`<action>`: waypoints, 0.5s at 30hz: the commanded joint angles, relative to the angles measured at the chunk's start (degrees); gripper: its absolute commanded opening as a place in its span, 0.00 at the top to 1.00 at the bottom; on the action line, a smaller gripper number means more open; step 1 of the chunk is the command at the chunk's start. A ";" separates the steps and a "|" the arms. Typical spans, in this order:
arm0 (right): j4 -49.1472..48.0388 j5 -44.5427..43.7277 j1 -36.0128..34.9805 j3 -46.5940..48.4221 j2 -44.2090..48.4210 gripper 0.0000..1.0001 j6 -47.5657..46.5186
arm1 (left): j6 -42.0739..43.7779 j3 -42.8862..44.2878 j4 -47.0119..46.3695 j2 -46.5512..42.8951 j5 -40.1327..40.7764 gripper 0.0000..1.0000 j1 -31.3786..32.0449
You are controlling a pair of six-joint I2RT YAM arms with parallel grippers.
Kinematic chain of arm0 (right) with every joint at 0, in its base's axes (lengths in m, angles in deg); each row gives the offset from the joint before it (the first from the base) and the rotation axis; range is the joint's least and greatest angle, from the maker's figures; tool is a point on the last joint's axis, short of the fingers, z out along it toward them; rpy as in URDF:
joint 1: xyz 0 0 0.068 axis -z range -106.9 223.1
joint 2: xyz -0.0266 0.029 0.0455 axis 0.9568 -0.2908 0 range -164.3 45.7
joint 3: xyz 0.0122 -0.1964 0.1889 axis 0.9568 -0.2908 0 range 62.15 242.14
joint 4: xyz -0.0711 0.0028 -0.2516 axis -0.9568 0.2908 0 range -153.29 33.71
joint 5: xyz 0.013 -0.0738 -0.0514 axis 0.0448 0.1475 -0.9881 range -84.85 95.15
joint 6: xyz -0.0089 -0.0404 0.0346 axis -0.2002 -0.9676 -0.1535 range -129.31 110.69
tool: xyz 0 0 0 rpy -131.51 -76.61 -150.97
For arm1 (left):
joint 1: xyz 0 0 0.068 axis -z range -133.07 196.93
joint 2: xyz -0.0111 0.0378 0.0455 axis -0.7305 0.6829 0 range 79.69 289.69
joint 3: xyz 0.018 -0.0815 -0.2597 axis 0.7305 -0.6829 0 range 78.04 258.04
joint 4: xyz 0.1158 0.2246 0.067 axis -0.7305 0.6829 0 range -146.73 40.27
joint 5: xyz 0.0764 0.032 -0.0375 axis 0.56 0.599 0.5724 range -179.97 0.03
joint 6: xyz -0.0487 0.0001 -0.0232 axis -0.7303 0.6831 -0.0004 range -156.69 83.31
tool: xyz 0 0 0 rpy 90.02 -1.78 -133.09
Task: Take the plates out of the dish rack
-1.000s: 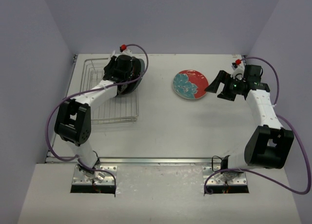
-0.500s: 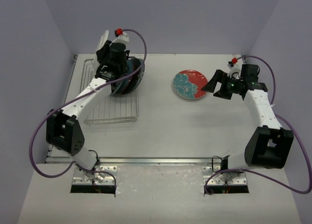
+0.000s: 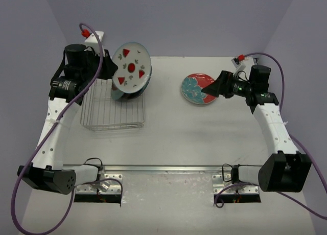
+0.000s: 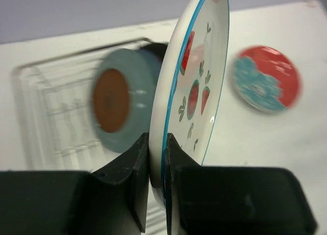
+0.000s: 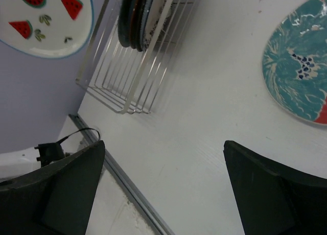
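Precariously, the left gripper [image 4: 157, 143] pinches the white plate [image 3: 131, 69] by its rim alone over the dish rack [image 3: 113, 115], so a swing could slip it; the right gripper [image 3: 213, 88] gapes empty.

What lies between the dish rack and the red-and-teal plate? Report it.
Only bare table separates dish rack and red-and-teal plate; the top view shows it.

White plate [image 3: 131, 64] bears red watermelon slices; floral plate [image 3: 199, 88] is red and teal.
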 commanded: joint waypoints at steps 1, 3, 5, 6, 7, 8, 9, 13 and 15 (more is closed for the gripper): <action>-9.37 2.17 -5.12 -0.10 1.75 0.01 3.36 | -10.88 -3.42 -6.69 -3.20 -34.39 1.00 1.15; -11.10 1.70 -7.85 0.16 1.43 0.01 4.27 | -13.19 -5.98 -8.60 -3.18 -40.66 1.00 1.15; -12.33 1.28 -11.17 0.96 0.59 0.01 4.92 | -14.72 -8.36 -10.10 -2.84 -45.69 1.00 1.15; -12.69 1.24 -12.61 1.48 -0.04 0.01 5.20 | -14.77 -8.89 -10.27 -2.64 -46.35 1.00 1.15; -13.02 1.20 -13.98 1.98 -0.65 0.01 5.44 | -14.78 -9.35 -10.40 -2.43 -46.99 1.00 1.15; -13.18 1.15 -14.93 2.43 -1.11 0.01 5.44 | -14.65 -9.44 -10.31 -2.15 -47.55 1.00 1.15; -13.18 0.83 -15.78 2.88 -1.69 0.01 5.43 | -14.76 -9.58 -10.29 -1.78 -48.32 1.00 1.15; -12.61 1.16 -18.99 4.76 -4.86 0.02 5.39 | -15.85 -10.94 -11.82 -0.63 -51.54 1.00 1.24; -13.10 1.74 -19.85 5.20 -6.02 0.08 6.02 | -15.93 -11.57 -11.91 0.52 -52.54 1.00 1.24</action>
